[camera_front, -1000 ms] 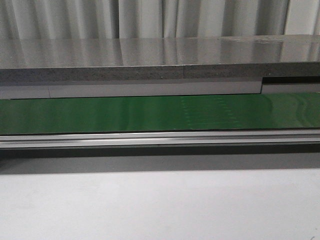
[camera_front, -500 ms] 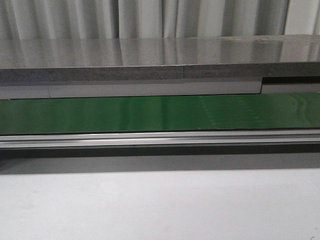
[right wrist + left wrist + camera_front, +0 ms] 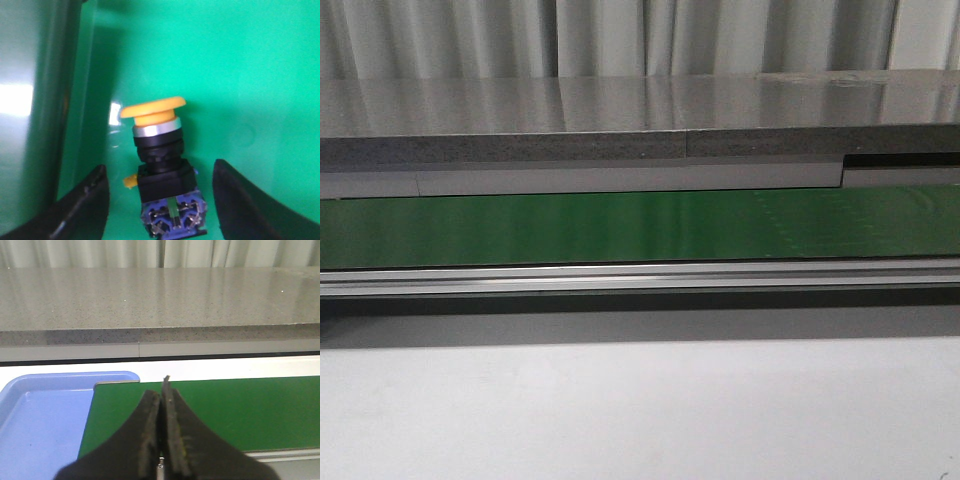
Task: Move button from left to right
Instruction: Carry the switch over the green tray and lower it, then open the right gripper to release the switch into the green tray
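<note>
1. Right gripper: black fingers spread wide, either side of the yellow-capped, black-bodied push button, seen lying on a green surface.
2. Left gripper: fingers pressed together, poised over green conveyor belt, beside blue plastic tray.

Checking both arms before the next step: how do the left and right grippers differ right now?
The left gripper is shut, its fingers pressed together on nothing; the right gripper is open, its fingers spread wide apart. The left hangs over the green belt beside a blue tray; the right sits over a green surface with the button lying between its fingers, untouched. Both have dark fingers.
</note>
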